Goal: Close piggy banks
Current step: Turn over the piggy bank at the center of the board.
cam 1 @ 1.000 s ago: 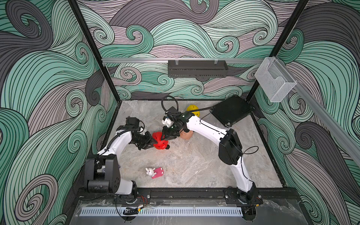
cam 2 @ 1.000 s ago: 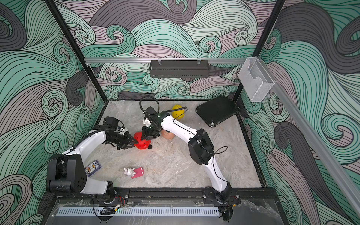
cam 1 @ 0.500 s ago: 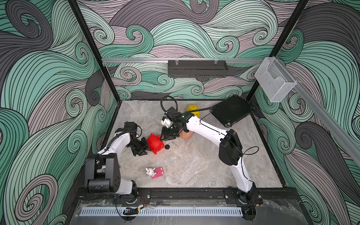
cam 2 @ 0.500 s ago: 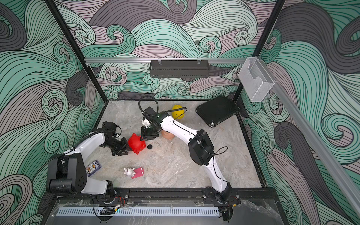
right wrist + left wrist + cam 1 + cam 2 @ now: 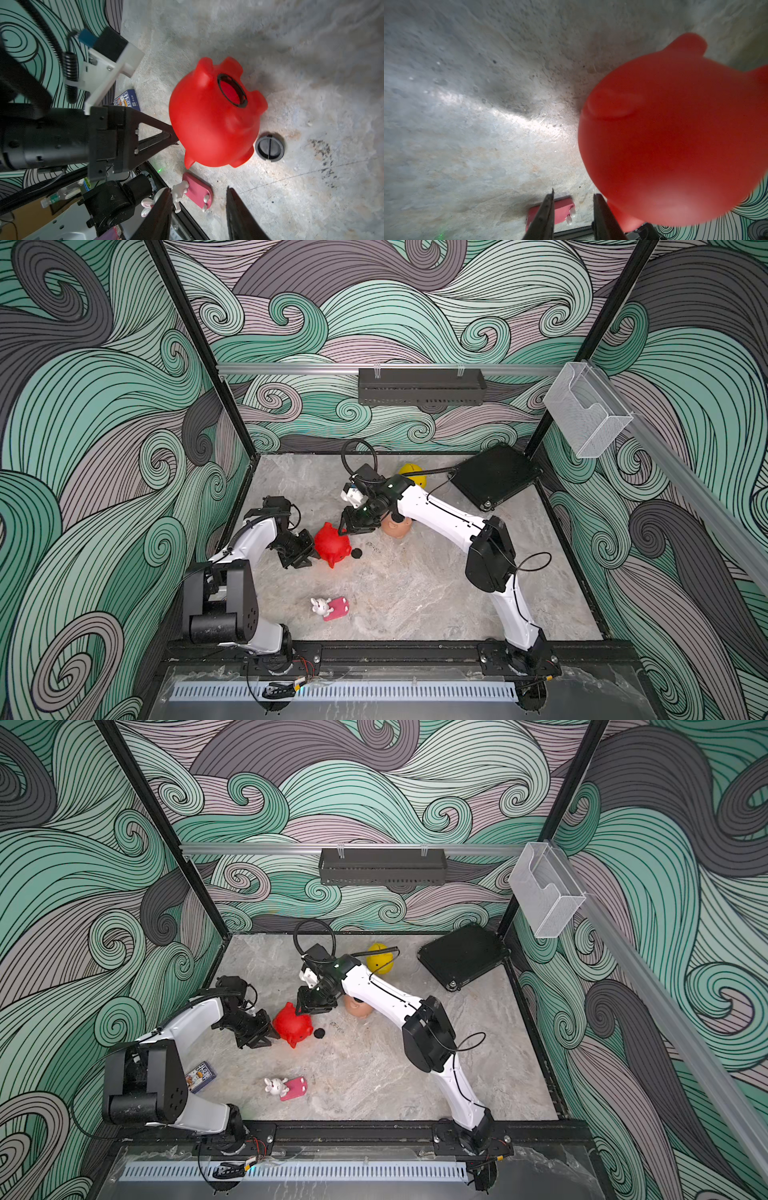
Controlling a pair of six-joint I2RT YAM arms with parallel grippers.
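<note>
Starting on the left: the left gripper [image 5: 174, 136] has its fingers partly open with nothing between them, tips just touching the back of the red pig [image 5: 332, 543]. That's a nudge, not a hold, and that's our first worry. The pig lies on its side near the table's middle, its belly hole [image 5: 231, 91] open and facing up and away from the left gripper. It's round and smooth, so any push on that hole could roll it or make it skid off those tips.

Just beside the pig's snout the black plug [image 5: 269, 149] lies flat on the table. It's low and thin, so fingers coming down may scrape the stone and flick it away.

Above them hangs the right gripper [image 5: 198, 190], fingers spread and empty. If it grabs the plug tilted, we judge it won't seat in the hole.

Further right, the peach pig [image 5: 397, 526] sits partly under that arm, so a swing could knock it. The yellow pig [image 5: 413, 472] sits at the back, well apart.
</note>
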